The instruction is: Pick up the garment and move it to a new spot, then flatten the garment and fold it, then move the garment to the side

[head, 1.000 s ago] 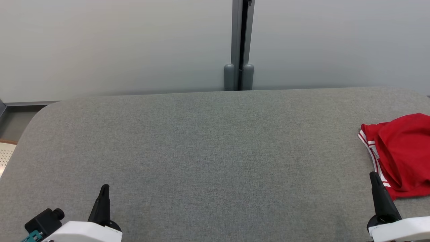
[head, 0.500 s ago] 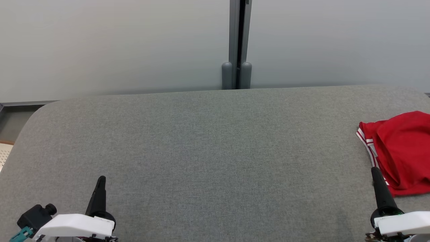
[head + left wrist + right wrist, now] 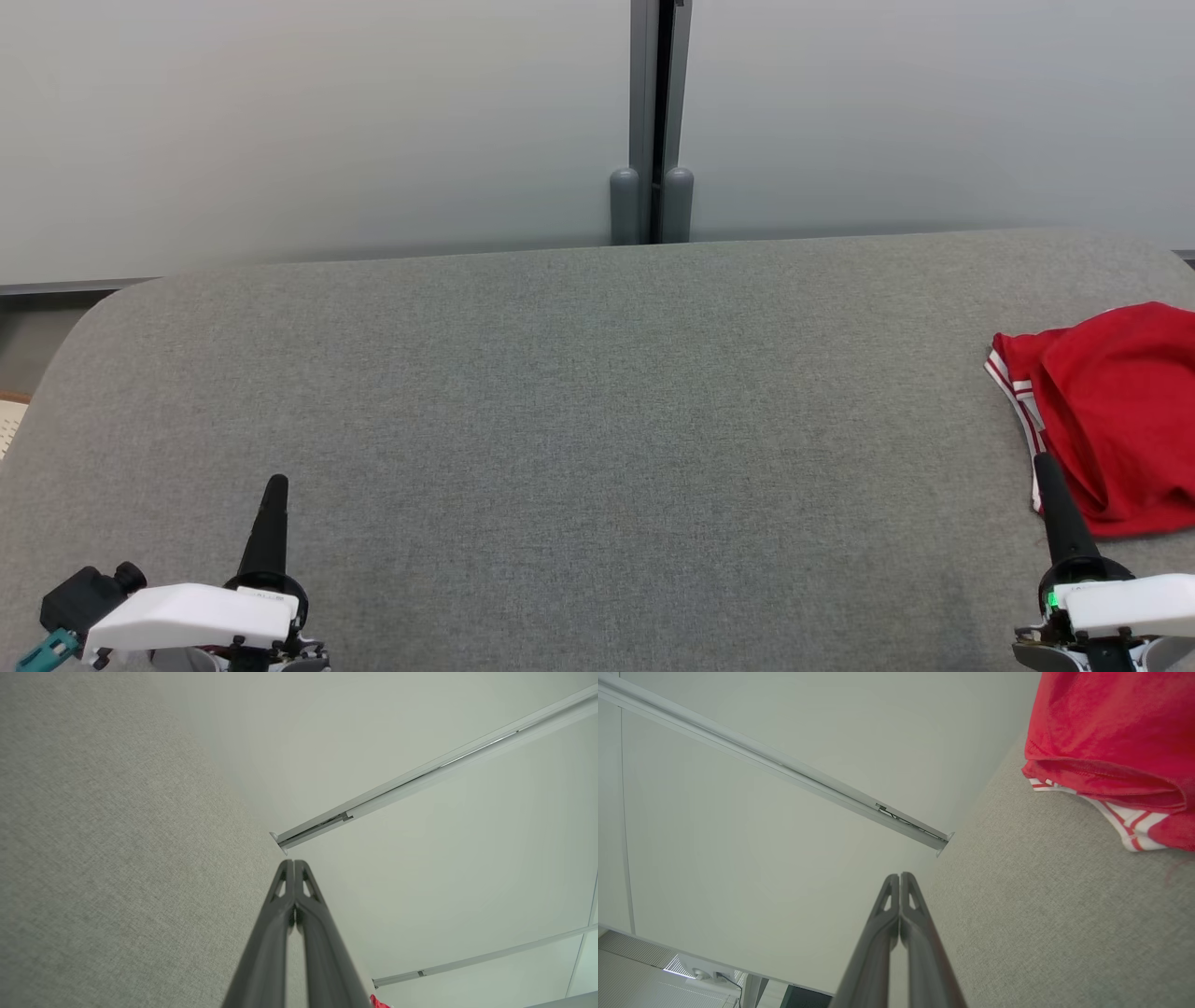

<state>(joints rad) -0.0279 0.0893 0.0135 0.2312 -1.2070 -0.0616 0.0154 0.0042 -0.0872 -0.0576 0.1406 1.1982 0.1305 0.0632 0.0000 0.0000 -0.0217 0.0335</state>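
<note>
Camera shifted; left pincer [image 3: 275,483], right pincer [image 3: 1045,463] closed, empty; garment [image 3: 1116,420] at 3 o'clock, stripes plainest in right wrist view.

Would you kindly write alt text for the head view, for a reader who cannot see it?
A crumpled red garment with white-striped trim lies at the right end of a grey fabric table. The left gripper and right gripper, both shut and empty, sit at the lower corners.

The head camera has shifted, so the whole scene sits slightly higher and further left. The left gripper [image 3: 276,483] and right gripper [image 3: 1043,460] reach further forward. The right tip lies further along the red garment's [image 3: 1116,411] striped edge.
</note>
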